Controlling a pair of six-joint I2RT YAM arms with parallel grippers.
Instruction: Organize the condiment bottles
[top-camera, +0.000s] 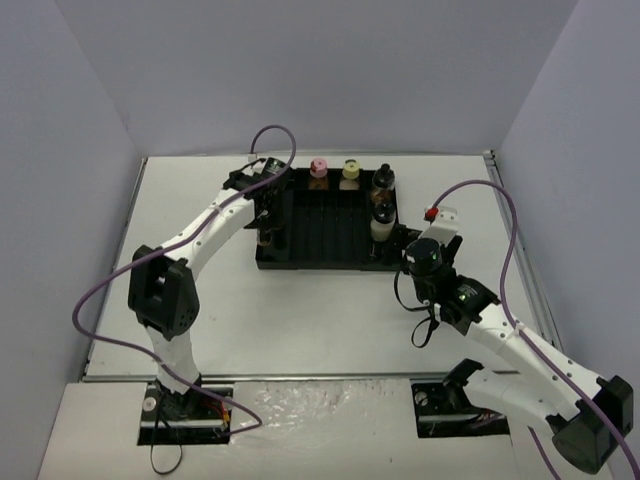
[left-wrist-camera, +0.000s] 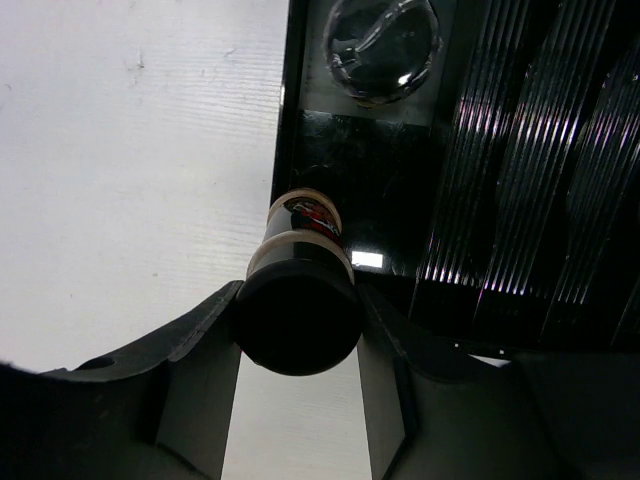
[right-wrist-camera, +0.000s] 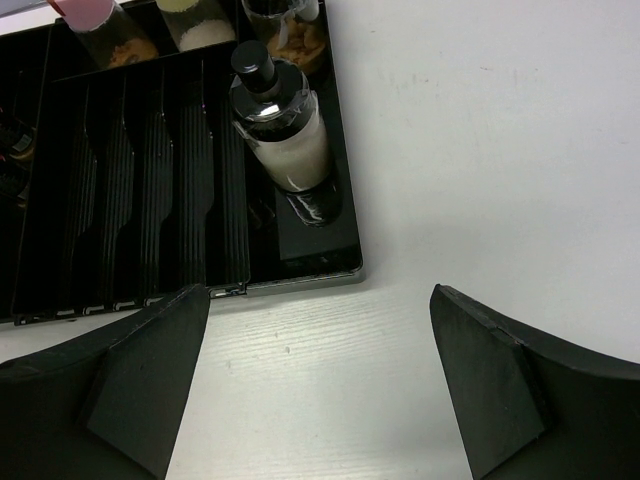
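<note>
Left claw (left-wrist-camera: 300, 318) clamped on black-capped bottle (left-wrist-camera: 300, 232), roughly upright at left rim of tray (left-wrist-camera: 520, 200), which stretched toward 3 o'clock. Right claw (right-wrist-camera: 320, 370) wide, empty; white-filled bottle (right-wrist-camera: 285, 140) at 12 o'clock

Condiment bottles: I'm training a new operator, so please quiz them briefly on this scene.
1. True or false: the right gripper holds a bottle.
2. The left gripper grips a bottle. Its cap is: A) pink, B) yellow, C) black.
3. In the top view, at which end of the black tray does the white-filled bottle stand, left or right?
Key: 1 false; 2 C; 3 right.
</note>
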